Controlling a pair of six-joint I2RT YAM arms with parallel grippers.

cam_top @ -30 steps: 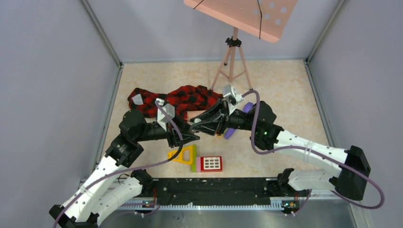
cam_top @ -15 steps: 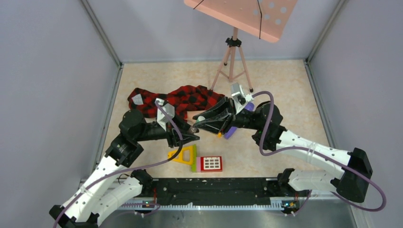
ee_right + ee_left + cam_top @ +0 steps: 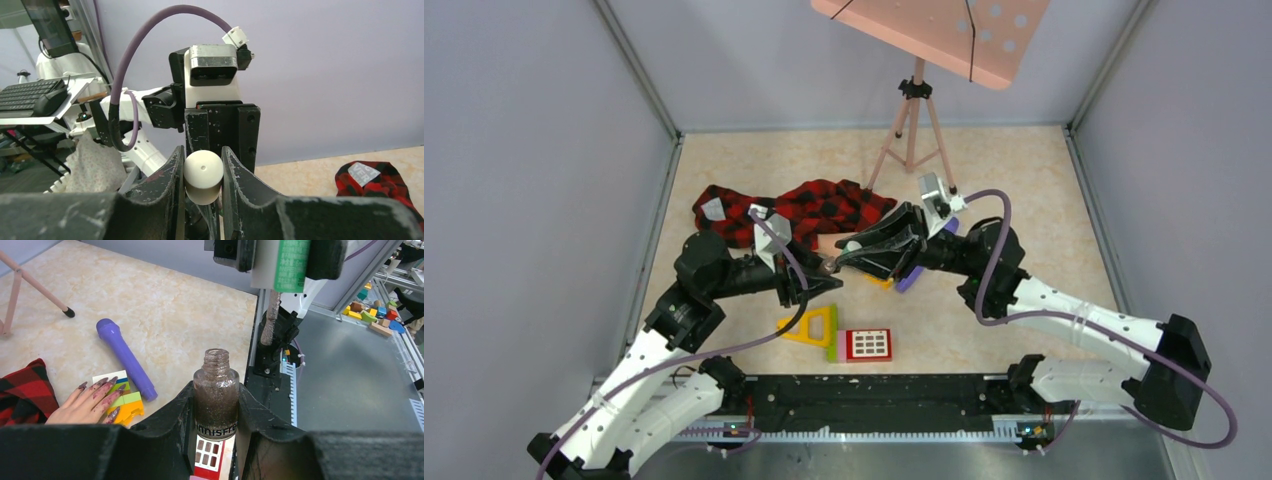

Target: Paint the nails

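Note:
My left gripper is shut on an uncapped glass bottle of glittery dark polish and holds it upright; in the top view it sits at mid-table. My right gripper is shut on the cap, whose green-labelled body and wet brush hang above and just beyond the bottle's mouth. The mannequin hand lies flat at the left, with smeared purplish nails and a red-and-black plaid sleeve. In the top view the arms hide the hand.
A purple toy microphone lies beside the fingers, which rest on a yellow-green block. A yellow triangle toy and a red button pad lie near the front. A pink tripod stand is at the back.
My right arm has swung back and to the right, tilting the cap and brush up from the bottle. The left arm and bottle have held still.

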